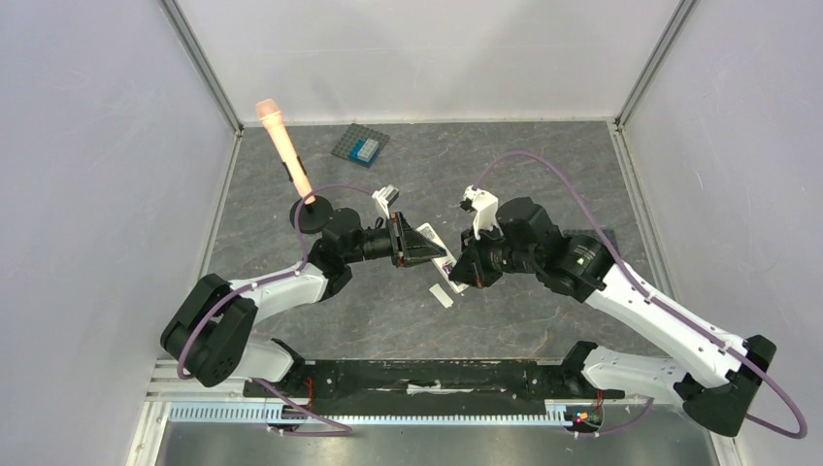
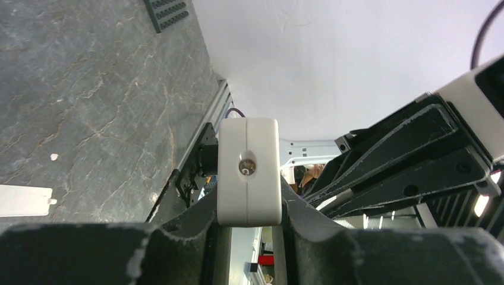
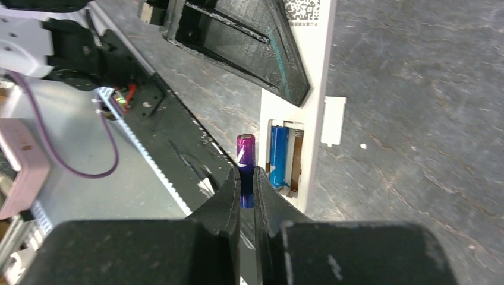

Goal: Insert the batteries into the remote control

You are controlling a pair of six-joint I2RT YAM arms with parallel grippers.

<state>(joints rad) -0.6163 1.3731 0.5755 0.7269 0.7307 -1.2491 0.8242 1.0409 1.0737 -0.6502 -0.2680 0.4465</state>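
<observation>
From above, the remote control [image 1: 433,249] is mostly covered by the two grippers meeting over it, and only part of the loose cell can be made out there. The left wrist view shows only the remote's narrow end, a white face with a small round silvery part at its middle. The rest of it is hidden behind the fingers.

The left gripper [image 2: 249,209] is clamped on the remote's two sides and holds it clear of the table. The right gripper [image 3: 248,177] is closed almost fully on the loose battery [image 3: 245,155]. This purple-blue cell stands up between the fingertips, its lower part hidden by them. It is just beside the remote's open compartment, level with it and not inside. The seated battery [image 3: 278,155], which is blue, already lies in the slot of that compartment nearest the loose cell.

A QR code [image 3: 306,8] is printed on the remote's back, cut off by the frame edge. White marks on the loose battery are too small to read. A white strip [image 3: 333,120] shows just past the remote's far edge, on the table.
</observation>
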